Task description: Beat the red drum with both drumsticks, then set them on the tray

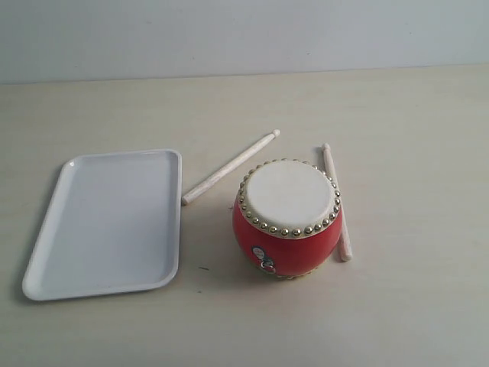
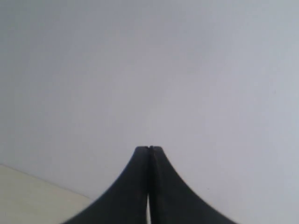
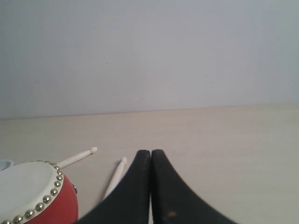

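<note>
Left gripper (image 2: pixel 148 148): jaws pressed together, nothing between them. Its camera sees mostly wall plus a sliver of table, none of the task items.
Right gripper (image 3: pixel 150 151): jaws also pressed together and empty. It is off the table on the right side, facing the far wall. Neither arm shows in the exterior view.

Layout:
- The red drum (image 1: pixel 287 214) stands upright on the table (image 1: pixel 412 306), right of centre, skin up.
- Left drumstick (image 1: pixel 229 167) lies diagonal, with its butt just beside the far-right corner of the tray (image 1: pixel 107 222) and its tip pointing far-right, past the drum's far-left edge.
- Right drumstick (image 1: pixel 343 233) runs near-to-far along the drum's right side, tip at the far end. I can't tell whether it touches the belly or only lies close.
- The tray is on the left, with nothing in it.

Step, as I judge it: first pickup, not started. Both sticks are flat on the table, so no beating is possible yet.

Next move:
- Spread both sets of jaws and bring each arm down on its own stick.
- Turn each wrist so the fingers straddle the shaft.
- Grip toward the butt so the tip is free to strike.
- Right stick: take the near end, where it clears the drum's bulge.
- Left stick: pinch a little up from the butt, or a finger may land on the tray rim.
</note>
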